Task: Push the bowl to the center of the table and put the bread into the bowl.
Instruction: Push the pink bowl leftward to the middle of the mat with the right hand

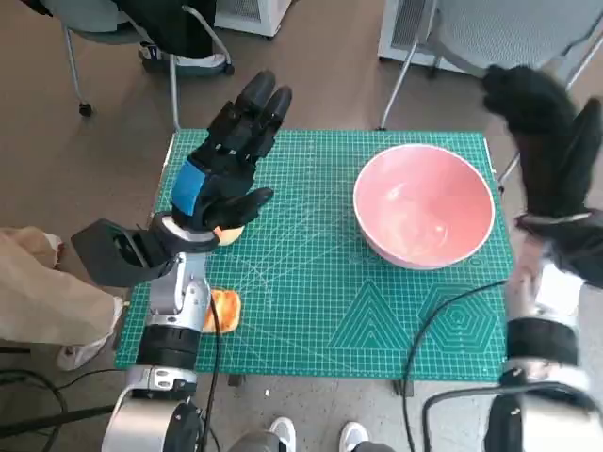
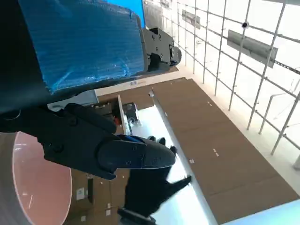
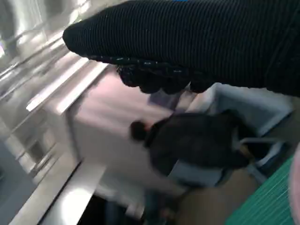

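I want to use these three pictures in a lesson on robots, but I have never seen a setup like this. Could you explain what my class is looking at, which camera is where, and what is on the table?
This is a humanoid robot at a small table. The head view looks steeply down from its head; the other two come from cameras behind each hand, so they look tilted and confusing.

The left hand, black with blue tape, is raised over the green cutting mat. The right hand, in a black knitted glove, is lifted beside the table's right edge. Neither seems to hold anything.

On the mat sit a pink bowl, empty, towards the right, and orange-brown bread at the left, partly hidden by the left arm.

The right wrist view blurrily shows a person sitting nearby.
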Available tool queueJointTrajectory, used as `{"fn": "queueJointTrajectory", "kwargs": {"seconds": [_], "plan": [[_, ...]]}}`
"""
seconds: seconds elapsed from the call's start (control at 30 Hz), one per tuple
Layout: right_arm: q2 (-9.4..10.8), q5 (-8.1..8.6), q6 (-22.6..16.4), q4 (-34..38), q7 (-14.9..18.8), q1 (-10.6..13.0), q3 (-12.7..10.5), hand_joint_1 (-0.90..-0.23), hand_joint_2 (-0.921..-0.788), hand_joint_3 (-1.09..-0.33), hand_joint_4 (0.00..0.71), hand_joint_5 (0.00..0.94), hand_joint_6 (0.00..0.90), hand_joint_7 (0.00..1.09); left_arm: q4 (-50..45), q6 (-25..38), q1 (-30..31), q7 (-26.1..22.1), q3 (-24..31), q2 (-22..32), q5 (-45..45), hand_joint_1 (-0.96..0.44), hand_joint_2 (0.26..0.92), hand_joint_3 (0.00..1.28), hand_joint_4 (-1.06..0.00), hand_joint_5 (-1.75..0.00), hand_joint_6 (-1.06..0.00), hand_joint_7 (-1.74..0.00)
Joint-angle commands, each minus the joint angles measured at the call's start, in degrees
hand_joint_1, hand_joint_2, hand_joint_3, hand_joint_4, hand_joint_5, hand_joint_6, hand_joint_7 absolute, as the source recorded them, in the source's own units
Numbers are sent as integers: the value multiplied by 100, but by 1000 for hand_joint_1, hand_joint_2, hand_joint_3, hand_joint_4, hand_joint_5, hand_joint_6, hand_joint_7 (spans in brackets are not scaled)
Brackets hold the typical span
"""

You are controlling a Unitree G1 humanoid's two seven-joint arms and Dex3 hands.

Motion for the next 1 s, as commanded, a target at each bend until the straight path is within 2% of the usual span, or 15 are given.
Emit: {"fn": "queueJointTrajectory", "kwargs": {"seconds": [0.03, 0.3, 0.47, 0.63, 1.0], "plan": [[-158, -186, 254, 687, -402, -135, -76, -671, -921, -718, 201, 0, 120, 407, -77, 14, 72, -36, 61, 20, -81, -621, 921, 236, 1, 1, -156, -1], [-280, -414, 620, 1160, -897, -206, -47, -632, -921, -741, 174, 0, 140, 336, -138, 42, 122, -42, 86, 23, -93, -612, 921, 230, 1, 1, -157, -2], [-295, -502, 881, 1301, -1028, -176, -76, -588, -921, -808, 171, 0, 175, 286, -220, 61, 163, -21, 96, 34, -86, -610, 921, 229, -1, -1, -161, -4], [-295, -582, 1198, 1441, -1149, -147, -112, -569, -921, -837, 167, 3, 220, 217, -241, 63, 184, -10, 119, 47, -77, -601, 921, 228, -2, -1, -162, -5], [-237, -613, 1769, 1599, -1350, -33, -205, -611, -921, -767, 167, 1, 246, 169, -283, 104, 235, 19, 178, 103, -83, -597, 921, 229, -4, -1, -169, -9]]}}
